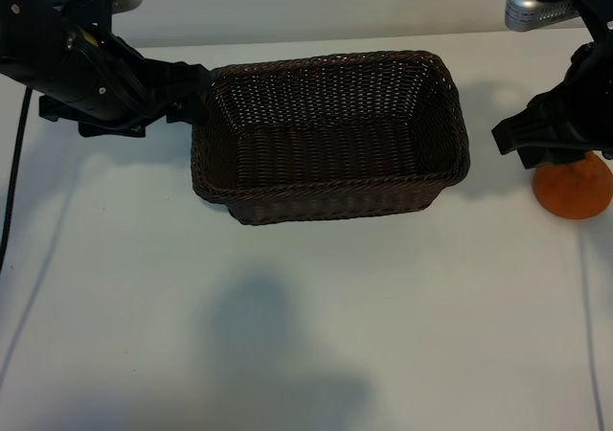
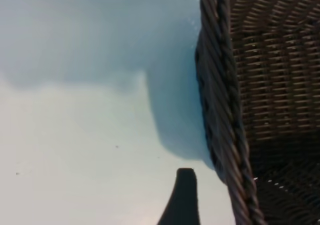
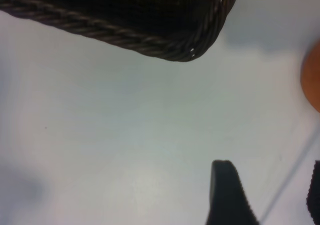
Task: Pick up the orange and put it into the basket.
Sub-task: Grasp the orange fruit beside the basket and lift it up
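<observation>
White tabletop [image 1: 316, 316] fills the exterior view, seen from above. At its centre sits the basket [image 1: 330, 134], dark brown wicker, empty. The orange [image 1: 573, 190] rests on the table well to the right of the basket, partly covered by the right gripper [image 1: 536, 139], which hangs well above it with its jaws partly apart and nothing held. The left gripper [image 1: 187, 96] hovers beside the basket's left end, jaws spread wide and empty.

From the left wrist view, the basket's braided rim [image 2: 222, 110] runs alongside one dark fingertip [image 2: 184, 195], which stands apart from it over bare table.

From the right wrist view, a corner of the basket [image 3: 170, 45] shows, a sliver of the orange [image 3: 312, 82] lies at the edge, and one ribbed fingertip [image 3: 227, 192] hangs over the table, not touching the fruit.

The orange looks light, firm and slightly yielding, with dimpled skin that should give grip. Being round, it may roll; taking it across its widest part seems safest.
</observation>
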